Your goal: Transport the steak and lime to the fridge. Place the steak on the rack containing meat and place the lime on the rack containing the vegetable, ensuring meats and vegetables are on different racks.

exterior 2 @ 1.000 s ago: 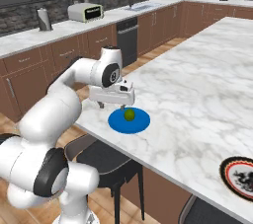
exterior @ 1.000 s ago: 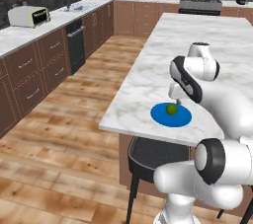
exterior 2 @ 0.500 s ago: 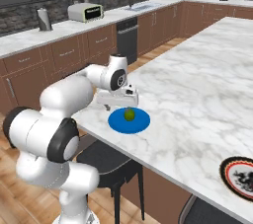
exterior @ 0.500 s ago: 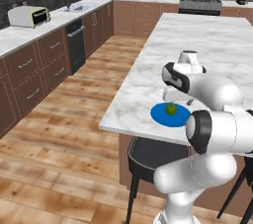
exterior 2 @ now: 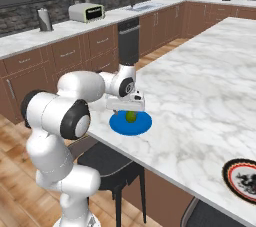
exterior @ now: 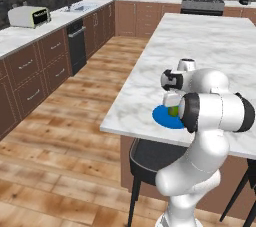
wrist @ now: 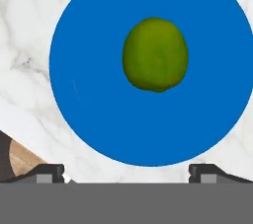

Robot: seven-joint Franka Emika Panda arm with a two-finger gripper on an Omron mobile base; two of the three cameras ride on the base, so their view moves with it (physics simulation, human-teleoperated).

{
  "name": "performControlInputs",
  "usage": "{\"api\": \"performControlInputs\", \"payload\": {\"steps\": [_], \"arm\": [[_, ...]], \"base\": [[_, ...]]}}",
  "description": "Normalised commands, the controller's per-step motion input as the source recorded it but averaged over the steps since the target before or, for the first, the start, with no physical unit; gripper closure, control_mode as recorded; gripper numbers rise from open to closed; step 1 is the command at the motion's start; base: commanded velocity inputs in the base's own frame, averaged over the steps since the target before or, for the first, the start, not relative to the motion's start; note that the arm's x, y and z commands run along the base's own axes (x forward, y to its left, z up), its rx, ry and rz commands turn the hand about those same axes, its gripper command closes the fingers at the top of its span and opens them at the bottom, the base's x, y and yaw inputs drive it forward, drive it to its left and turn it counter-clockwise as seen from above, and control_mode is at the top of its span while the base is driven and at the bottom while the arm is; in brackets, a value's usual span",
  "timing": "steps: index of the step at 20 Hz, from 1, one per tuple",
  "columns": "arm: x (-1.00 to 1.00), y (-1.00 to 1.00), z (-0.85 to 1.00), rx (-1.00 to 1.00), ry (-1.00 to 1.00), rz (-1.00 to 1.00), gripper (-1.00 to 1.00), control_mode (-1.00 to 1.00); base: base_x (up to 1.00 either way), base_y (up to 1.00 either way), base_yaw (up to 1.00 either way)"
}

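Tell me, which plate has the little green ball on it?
The blue plate under the gripper holds the lime. The black-rimmed plate at the counter's other end doesn't.

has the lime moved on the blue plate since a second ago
No. In the right base view the lime sits near the middle of the blue plate, as before. The arm has shifted, and the end effector hangs over the lime.

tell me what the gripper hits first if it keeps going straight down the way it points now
Probably the lime, sitting on the blue plate right below the open gripper. The lime sits slightly off the midline, so one finger could reach the plate instead; depth is unclear.
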Motion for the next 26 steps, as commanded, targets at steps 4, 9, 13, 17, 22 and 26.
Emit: {"api": "performControlInputs", "payload": {"steps": [4,9,13,17,22,26], "arm": [[0.52,0.00,-0.40,0.01,0.00,0.01,-1.00,-1.00],[0.47,-0.01,-0.25,0.02,0.00,0.00,-1.00,-1.00],[0.37,-0.02,-0.20,0.05,0.00,0.00,-1.00,-1.00],[0.31,0.00,-0.25,0.05,0.02,0.00,-1.00,-1.00],[-0.14,0.00,-0.11,0.01,0.00,0.00,-1.00,-1.00],[-0.18,0.00,0.00,0.00,0.00,0.00,-1.00,-1.00]], "base": [[0.00,0.00,0.00],[0.00,0.00,0.00],[0.00,0.00,0.00],[0.00,0.00,0.00],[0.00,0.00,0.00],[0.00,0.00,0.00]]}}
